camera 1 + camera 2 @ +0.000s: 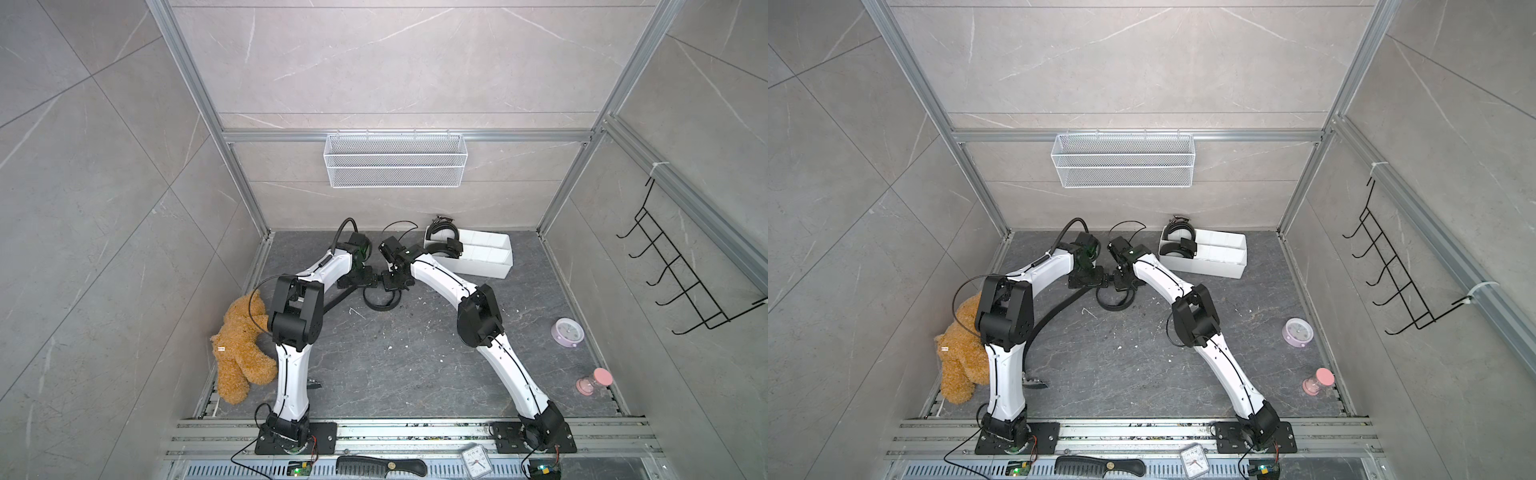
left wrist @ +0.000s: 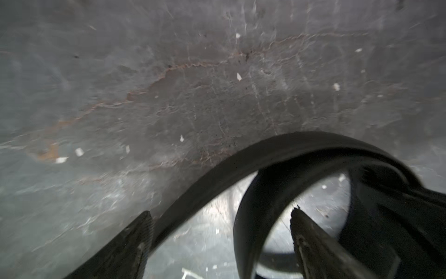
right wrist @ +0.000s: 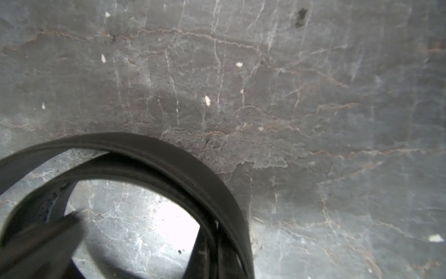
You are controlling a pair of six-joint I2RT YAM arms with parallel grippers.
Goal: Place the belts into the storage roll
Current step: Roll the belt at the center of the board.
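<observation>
Both top views show the arms bent inward over a looped belt on the floor. The left gripper is spread wide astride the strap. Whether the right gripper pinches the belt is unclear. Two coiled belts fill the storage roll's two compartments nearest the arms.

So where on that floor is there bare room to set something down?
Bare: the wide floor between the loose belt and the front rail, and the strip between storage roll and purple clock. Crowded: the back middle around that belt, and beside the teddy bear.
</observation>
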